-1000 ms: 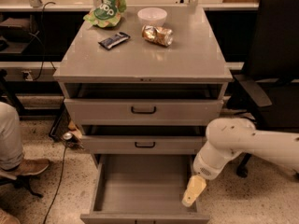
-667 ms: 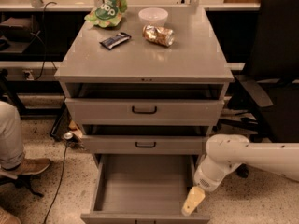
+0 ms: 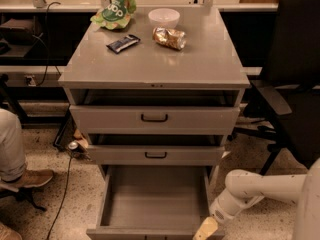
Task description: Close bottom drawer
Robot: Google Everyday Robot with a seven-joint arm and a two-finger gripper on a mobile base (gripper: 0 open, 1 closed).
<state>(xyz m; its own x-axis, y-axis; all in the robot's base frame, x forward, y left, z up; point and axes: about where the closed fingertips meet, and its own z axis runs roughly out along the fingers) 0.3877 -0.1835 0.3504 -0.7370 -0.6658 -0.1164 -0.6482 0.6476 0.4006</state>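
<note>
The grey cabinet (image 3: 155,69) has three drawers. The bottom drawer (image 3: 152,204) is pulled far out, an empty long grey tray; its front edge runs along the bottom of the view and its handle is out of view. My gripper (image 3: 205,230) hangs from the white arm (image 3: 260,191) at the drawer's front right corner, its cream fingertips just at the front edge. The middle drawer (image 3: 156,155) and top drawer (image 3: 154,118) each stand slightly out.
On the cabinet top lie a green bag (image 3: 116,10), a white bowl (image 3: 164,17), a dark bar (image 3: 123,43) and a gold packet (image 3: 169,37). A black office chair (image 3: 295,84) stands to the right. A person's leg and shoe (image 3: 20,159) are at left, with cables on the floor.
My arm and gripper have moved down and toward the drawer's front right corner. The view has not shifted. The bottom drawer stays open.
</note>
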